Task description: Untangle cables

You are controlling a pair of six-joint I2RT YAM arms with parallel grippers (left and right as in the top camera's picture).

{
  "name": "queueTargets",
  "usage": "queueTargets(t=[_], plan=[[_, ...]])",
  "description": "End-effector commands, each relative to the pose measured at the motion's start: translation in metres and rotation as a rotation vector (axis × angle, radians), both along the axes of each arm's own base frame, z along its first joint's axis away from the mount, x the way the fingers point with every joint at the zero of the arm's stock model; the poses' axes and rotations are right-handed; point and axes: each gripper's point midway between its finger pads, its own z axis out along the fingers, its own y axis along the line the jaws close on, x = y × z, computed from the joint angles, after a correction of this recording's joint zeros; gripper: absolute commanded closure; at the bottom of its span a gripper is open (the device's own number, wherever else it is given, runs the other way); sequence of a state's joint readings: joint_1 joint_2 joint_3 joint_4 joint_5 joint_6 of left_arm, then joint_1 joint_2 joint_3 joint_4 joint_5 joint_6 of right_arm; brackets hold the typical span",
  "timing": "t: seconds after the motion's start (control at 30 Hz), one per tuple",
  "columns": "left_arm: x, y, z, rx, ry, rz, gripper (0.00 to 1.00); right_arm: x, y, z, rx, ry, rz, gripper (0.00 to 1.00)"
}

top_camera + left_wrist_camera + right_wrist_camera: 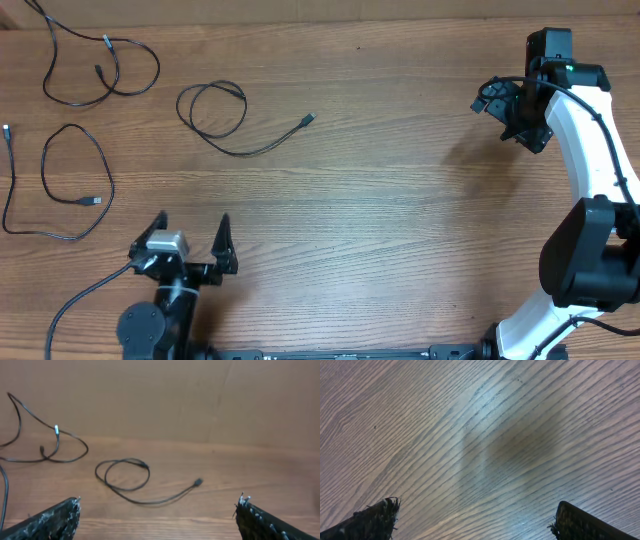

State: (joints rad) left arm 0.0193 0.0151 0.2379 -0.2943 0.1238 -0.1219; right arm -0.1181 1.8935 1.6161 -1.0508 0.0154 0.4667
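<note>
the left gripper [192, 220] sits at the near edge of the wooden table [380, 220]. its two fingers are spread wide and there is nothing between them. in the left wrist view both fingertips [70, 510] stand clear of every cord.

the three cables lie apart from one another, all beyond the left gripper or off to its left:
- the looped cable [243, 153] lies straight ahead of the left gripper, a little to its right. it has a round coil and one tail running off to the right, ending in a small plug. it is the cord nearest the open fingers, though well clear of them.
- the far cable [107, 42] lies further out from the left gripper and to its left. it is a loose double loop with a silver-tipped plug lifted slightly off the wood.
- the side cable [95, 201] lies just to the left of the left gripper. it forms a tall oval loop, and its long tail runs to the table's left edge, with a pale plug at that end.

the right gripper [476, 505] is far to the right of the left gripper, on the opposite side of the table. it hangs above bare wood with its fingers wide apart, holding nothing.
</note>
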Motion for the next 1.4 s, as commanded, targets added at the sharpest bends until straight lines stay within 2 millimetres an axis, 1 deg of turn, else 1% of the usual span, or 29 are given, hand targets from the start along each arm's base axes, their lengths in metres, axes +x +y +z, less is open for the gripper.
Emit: queueTargets(t=[0.0, 0.2, 0.27, 0.3, 0.47, 0.6, 0.7, 1.37], plan=[[0.007, 0.001, -0.018, 0.041, -0.009, 0.004, 0.00, 0.002, -0.002, 0.007, -0.012, -0.018, 0.000, 0.00], [0.018, 0.010, -0.044, 0.043, -0.012, 0.054, 0.00, 0.002, -0.002, 0.007, -0.012, -0.018, 0.000, 0.00], [0.020, 0.012, -0.056, 0.044, -0.003, 0.066, 0.00, 0.002, -0.002, 0.007, -0.012, -0.018, 0.000, 0.00], [0.020, 0.013, -0.057, 0.045, 0.003, 0.071, 0.01, 0.002, -0.002, 0.007, -0.012, -0.018, 0.000, 0.00], [0.020, 0.014, -0.057, 0.080, 0.000, 0.074, 0.01, 0.002, -0.002, 0.007, -0.012, -0.018, 0.000, 0.00], [0.020, 0.010, -0.057, 0.084, 0.000, 0.060, 0.01, 0.002, -0.002, 0.007, -0.012, -0.018, 0.000, 0.00], [0.020, 0.007, -0.057, 0.126, -0.003, 0.049, 0.00, 0.002, -0.002, 0.007, -0.012, -0.018, 0.000, 0.00], [0.020, 0.006, -0.057, 0.122, -0.005, 0.044, 0.00, 0.002, -0.002, 0.007, -0.012, -0.018, 0.000, 0.00]])
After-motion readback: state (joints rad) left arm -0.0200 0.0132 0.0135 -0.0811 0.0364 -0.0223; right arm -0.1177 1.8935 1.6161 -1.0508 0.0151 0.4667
